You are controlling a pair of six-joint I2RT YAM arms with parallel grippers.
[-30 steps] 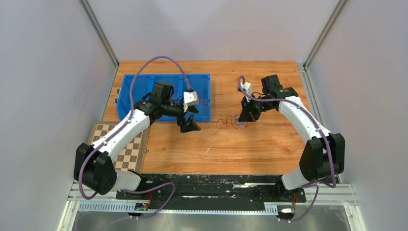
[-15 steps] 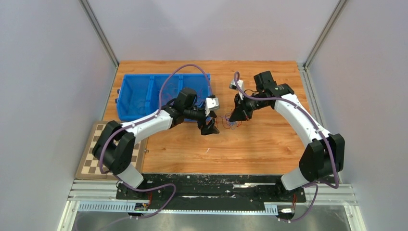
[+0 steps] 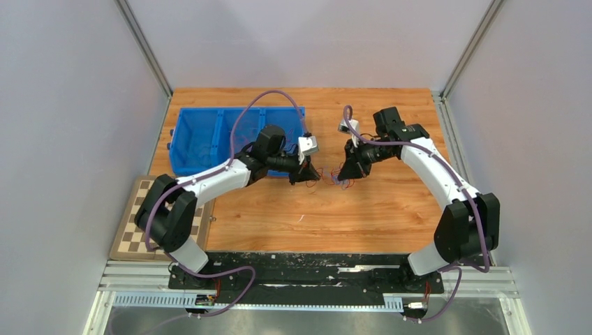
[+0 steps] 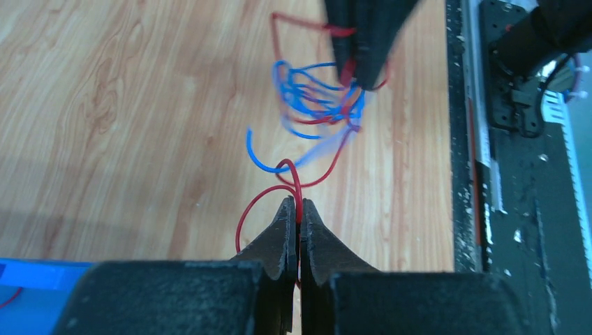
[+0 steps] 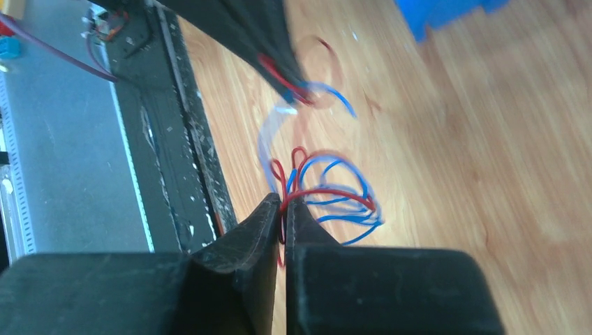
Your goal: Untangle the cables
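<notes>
The wooden worktop (image 3: pixel 391 216) fills the middle of the overhead view, walled by pale panels on three sides. Across it the left arm (image 3: pixel 216 178) reaches rightward and the right arm (image 3: pixel 433 167) curves in from the far right, so that their tips nearly meet at the centre. A blue compartment bin (image 3: pixel 209 139) sits on the worktop's far left part, just behind the left arm. A checkerboard (image 3: pixel 136 230) lies at the near left, overhanging the worktop's left edge.

The left hand (image 3: pixel 305 174) is just off the bin's right end and points toward the right hand (image 3: pixel 345 171); the two are close but apart. Between them is the tangle of red and blue cables (image 3: pixel 334 179), held up in the air by both hands, clear of the wood.

In the left wrist view the left hand (image 4: pixel 299 209) is clenched on a red cable (image 4: pixel 293 178), which loops out from the pinched fingertips toward the knot (image 4: pixel 317 105). The right hand shows at the top of that view, gripping the knot's far side. In the right wrist view the right hand (image 5: pixel 283 206) is pressed closed on a red strand (image 5: pixel 314 190) at the edge of the blurred bundle.
</notes>
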